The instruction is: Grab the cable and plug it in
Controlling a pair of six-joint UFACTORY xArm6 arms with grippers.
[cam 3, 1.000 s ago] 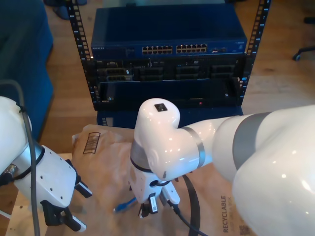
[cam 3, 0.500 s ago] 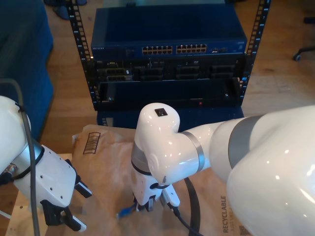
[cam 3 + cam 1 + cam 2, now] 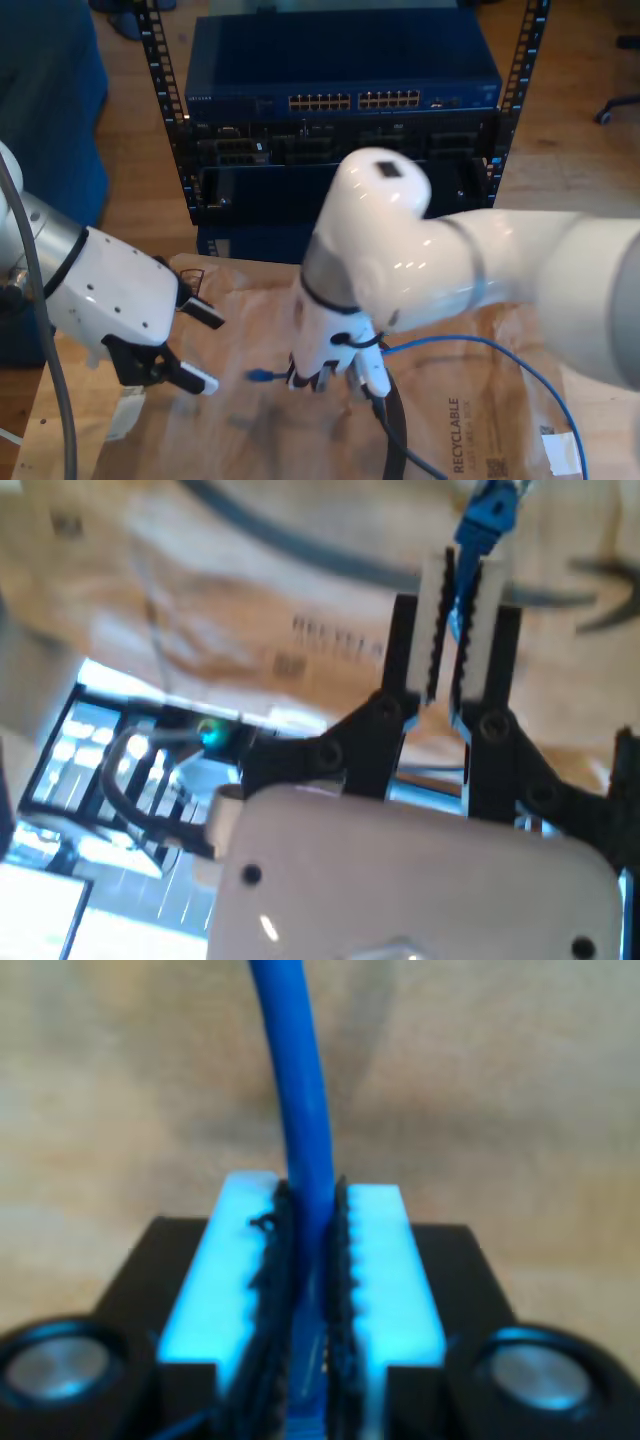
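At six o'clock from the rack (image 3: pixel 340 100) in the exterior view, my first gripper (image 3: pixel 297 381) is clamped on the cable (image 3: pixel 470 342) above the brown paper (image 3: pixel 250 430). The cable's plug (image 3: pixel 258 376) pokes out toward nine o'clock, and the slack arcs away toward three o'clock. In the second wrist view, my second gripper (image 3: pixel 312 1192) pinches the cable between its pads.

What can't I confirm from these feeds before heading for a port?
- Plug latch orientation: blurred in the first wrist view, too small in the exterior view.
- Where along the cable my second gripper grips: the second wrist view is too close.
- Cable's other end: cut off by the exterior view's bottom edge.
- Free ports on the switch: too small.
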